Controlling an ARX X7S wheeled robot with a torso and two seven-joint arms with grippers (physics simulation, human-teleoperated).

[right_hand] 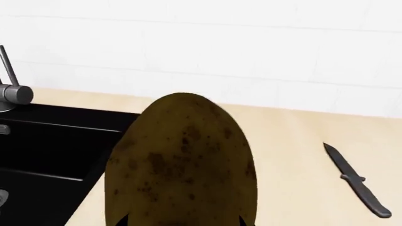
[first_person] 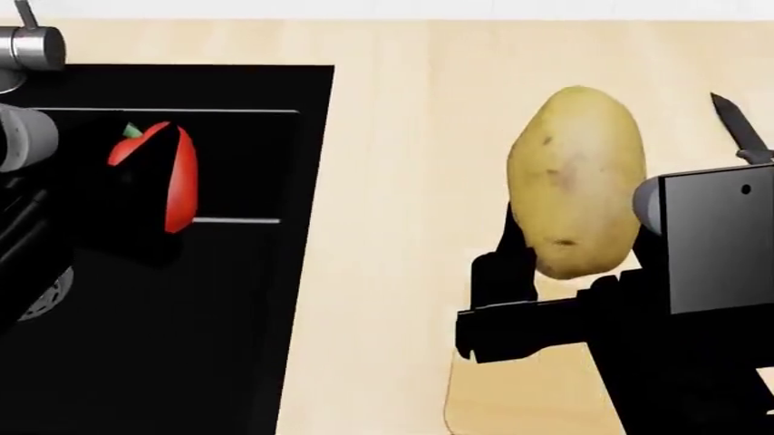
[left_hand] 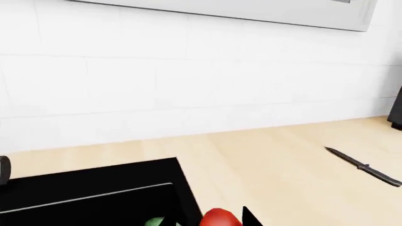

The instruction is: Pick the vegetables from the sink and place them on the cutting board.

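Nearest the head camera, the right hand (first_person: 568, 272) is clamped on the lower part of the potato (first_person: 575, 177), holding it upright in the air above the near end of the cutting board (first_person: 520, 399), whose pale corner shows just below the black fingers (first_person: 502, 272). The potato looks dense and fairly heavy, its skin firm and dull rather than slick; a hold across its broad middle would likely steady it better than this low one, since the tall end could tip as it comes down. Across the bench (first_person: 411, 181), the left hand (first_person: 133, 190) is above the sink (first_person: 242, 317), wrapped about the red pepper (first_person: 169, 172) so that black parts cover much of it; whether its fingers are pressed tight cannot be told. The pepper should be light, hollow and glossy, apt to slide or bruise under a hard squeeze, so its wide shoulders seem the safest place to hold. Farther off, a knife (first_person: 735, 127) lies on the bench, and the faucet (first_person: 31, 45) stands at the sink's far corner.
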